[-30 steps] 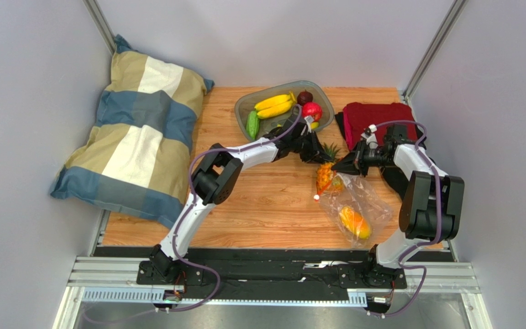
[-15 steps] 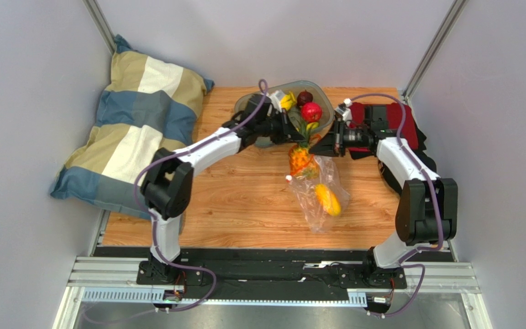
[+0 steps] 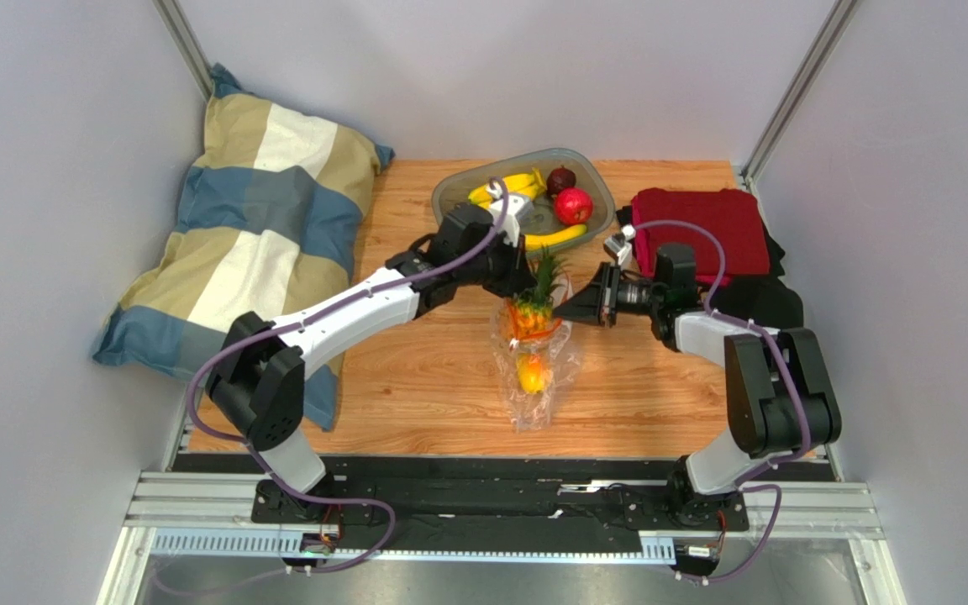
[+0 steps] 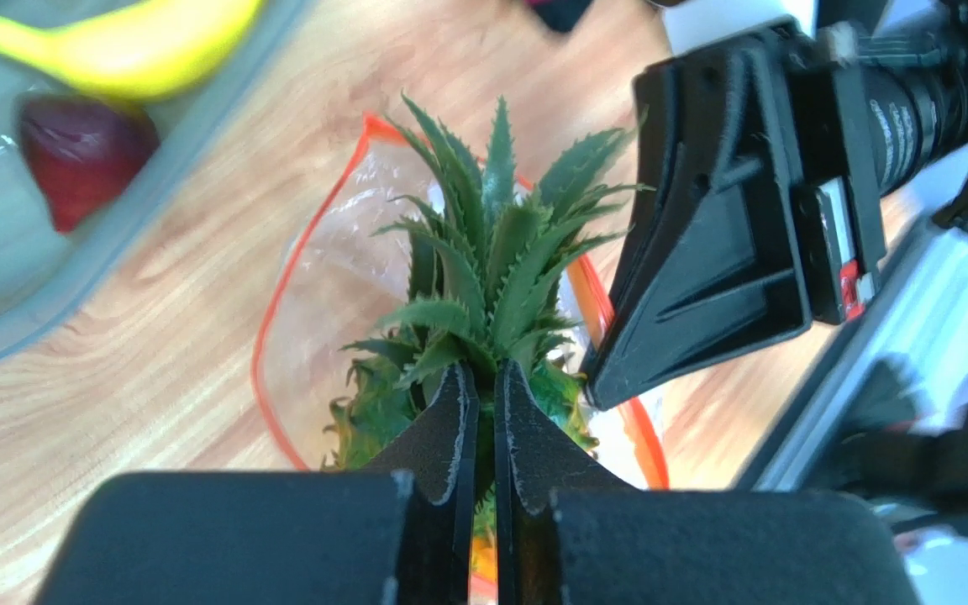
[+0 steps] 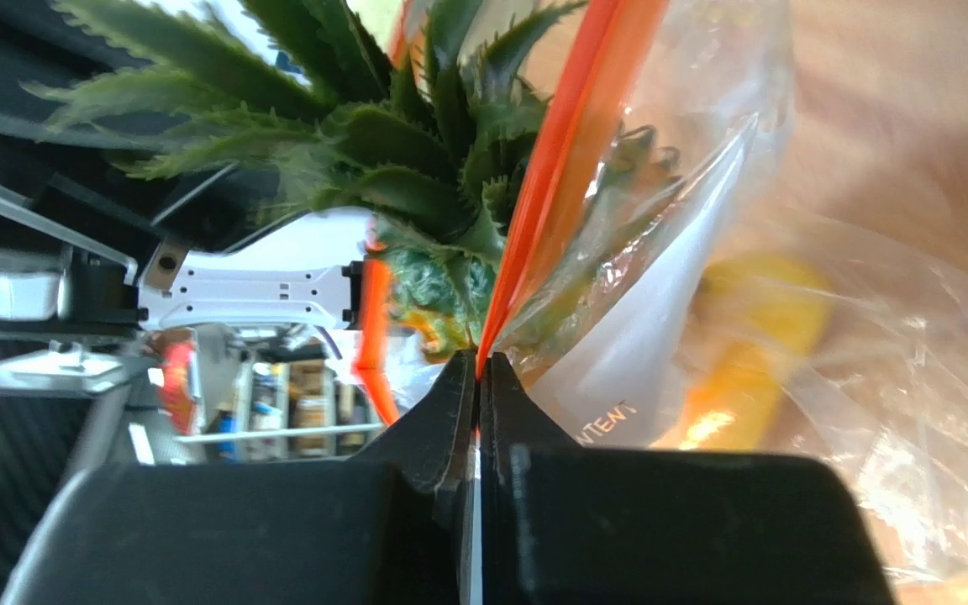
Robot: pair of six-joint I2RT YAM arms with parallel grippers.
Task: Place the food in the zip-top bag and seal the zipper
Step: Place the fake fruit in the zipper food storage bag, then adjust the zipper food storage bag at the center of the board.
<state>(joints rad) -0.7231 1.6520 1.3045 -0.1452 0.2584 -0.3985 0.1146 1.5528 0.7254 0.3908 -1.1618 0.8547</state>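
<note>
My left gripper (image 3: pixel 530 275) (image 4: pixel 484 416) is shut on the green crown of the pineapple (image 3: pixel 530 311) (image 4: pixel 492 271), which stands in the open mouth of the zip-top bag (image 3: pixel 531 372) (image 5: pixel 691 303). My right gripper (image 3: pixel 570 303) (image 5: pixel 479 378) is shut on the bag's orange-red zipper (image 5: pixel 571 151) (image 4: pixel 277 328) and holds the bag hanging above the table. The mango (image 3: pixel 532 373) (image 5: pixel 748 359) lies low in the bag. Bananas (image 3: pixel 537 208) (image 4: pixel 136 44), a red fruit (image 3: pixel 574 206) and a dark purple fruit (image 3: pixel 561 179) sit in the grey-green tray (image 3: pixel 451 195). The cucumber is hidden.
A striped pillow (image 3: pixel 249 246) lies at the left. A folded red cloth (image 3: pixel 704 221) on dark fabric lies at the back right, beside the tray. Grey walls close in both sides.
Both grippers moved left with the bag and pineapple. The bag now hangs upright, and the pineapple sits deeper in its mouth.
</note>
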